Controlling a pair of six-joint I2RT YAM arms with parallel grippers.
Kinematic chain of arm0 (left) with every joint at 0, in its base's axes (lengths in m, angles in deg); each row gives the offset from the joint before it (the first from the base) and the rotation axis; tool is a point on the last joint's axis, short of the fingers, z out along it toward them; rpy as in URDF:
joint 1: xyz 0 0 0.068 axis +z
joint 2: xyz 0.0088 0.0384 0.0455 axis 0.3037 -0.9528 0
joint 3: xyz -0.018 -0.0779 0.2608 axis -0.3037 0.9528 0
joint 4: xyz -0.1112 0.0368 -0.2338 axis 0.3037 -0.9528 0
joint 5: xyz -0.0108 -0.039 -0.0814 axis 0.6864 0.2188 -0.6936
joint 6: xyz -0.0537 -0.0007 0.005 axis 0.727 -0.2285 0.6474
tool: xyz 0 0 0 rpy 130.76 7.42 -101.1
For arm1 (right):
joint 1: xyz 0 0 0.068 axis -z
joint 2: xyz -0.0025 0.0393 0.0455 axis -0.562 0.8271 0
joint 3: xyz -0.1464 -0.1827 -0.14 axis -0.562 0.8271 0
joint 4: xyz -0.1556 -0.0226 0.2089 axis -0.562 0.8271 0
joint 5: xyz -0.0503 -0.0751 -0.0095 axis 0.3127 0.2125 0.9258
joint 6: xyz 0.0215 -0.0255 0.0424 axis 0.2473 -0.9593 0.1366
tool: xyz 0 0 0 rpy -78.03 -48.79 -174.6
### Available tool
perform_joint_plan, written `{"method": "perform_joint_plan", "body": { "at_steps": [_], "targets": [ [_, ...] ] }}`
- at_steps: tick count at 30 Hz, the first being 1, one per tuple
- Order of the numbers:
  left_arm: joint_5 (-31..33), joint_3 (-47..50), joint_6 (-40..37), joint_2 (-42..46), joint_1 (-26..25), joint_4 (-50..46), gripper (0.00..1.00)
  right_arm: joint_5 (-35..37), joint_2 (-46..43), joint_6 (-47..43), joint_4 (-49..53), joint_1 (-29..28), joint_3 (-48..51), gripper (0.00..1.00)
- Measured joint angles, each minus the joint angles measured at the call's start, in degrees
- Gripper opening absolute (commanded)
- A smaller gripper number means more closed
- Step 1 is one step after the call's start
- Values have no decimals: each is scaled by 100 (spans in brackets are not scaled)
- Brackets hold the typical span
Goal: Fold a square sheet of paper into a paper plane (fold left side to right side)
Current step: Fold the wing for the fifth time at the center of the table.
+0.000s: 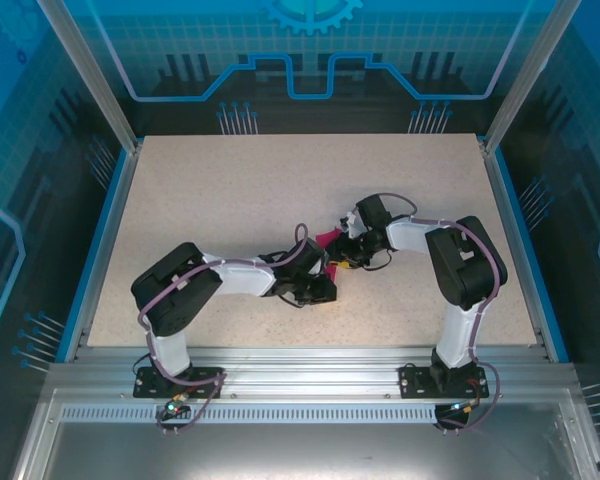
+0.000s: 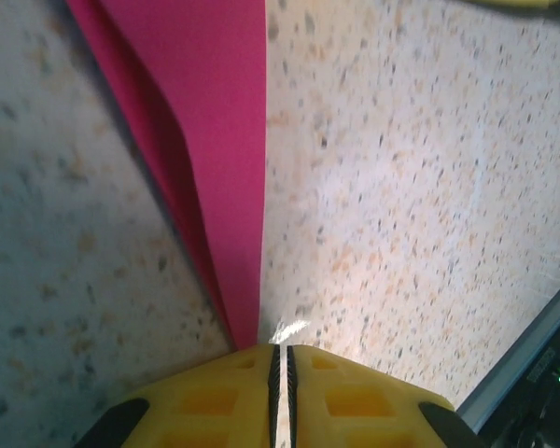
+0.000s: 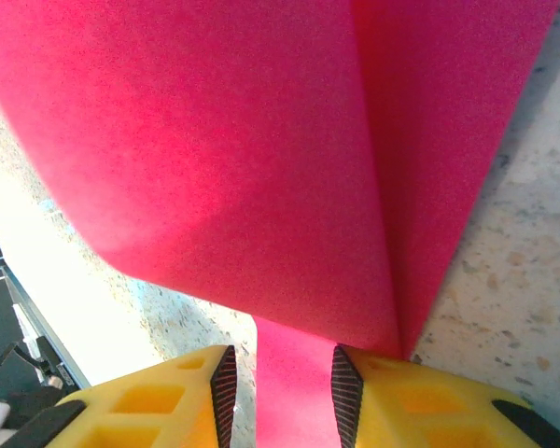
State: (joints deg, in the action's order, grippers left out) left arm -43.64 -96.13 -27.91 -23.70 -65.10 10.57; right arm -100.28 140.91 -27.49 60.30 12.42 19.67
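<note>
One folded magenta-pink paper sheet, creased.

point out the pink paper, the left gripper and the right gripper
magenta-pink folded paper sheet (image 3: 261, 159), right wrist view, on its broad upper flap
left gripper with yellow fingers (image 2: 280, 373), left wrist view, between its closed fingertips
right gripper with yellow fingers (image 3: 282, 378), right wrist view, between its parted fingertips

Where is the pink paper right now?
The pink paper is near the middle of the table, between the two arms. The left gripper is at its pointed end, and the right gripper has paper between its fingers.
</note>
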Motion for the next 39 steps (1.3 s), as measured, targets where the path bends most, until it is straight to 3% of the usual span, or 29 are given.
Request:
{"method": "perform_joint_plan", "body": {
  "at_steps": [7, 14, 30, 39],
  "targets": [
    [-334, 90, 26, 315, -72, -334, 17, -2, 0, -7, 4, 0, -4, 37],
    [-487, -63, -122, 846, 402, -367, 17, -4, 0, -7, 2, 0, -4, 37],
    [-769, -966, -533, -463, 551, -334, 18, 2, 2, 0, 26, 0, -20, 37],
    [-702, -966, -570, -509, 557, -326, 17, -2, 9, 59, 79, 2, -59, 38]
  ]
}}
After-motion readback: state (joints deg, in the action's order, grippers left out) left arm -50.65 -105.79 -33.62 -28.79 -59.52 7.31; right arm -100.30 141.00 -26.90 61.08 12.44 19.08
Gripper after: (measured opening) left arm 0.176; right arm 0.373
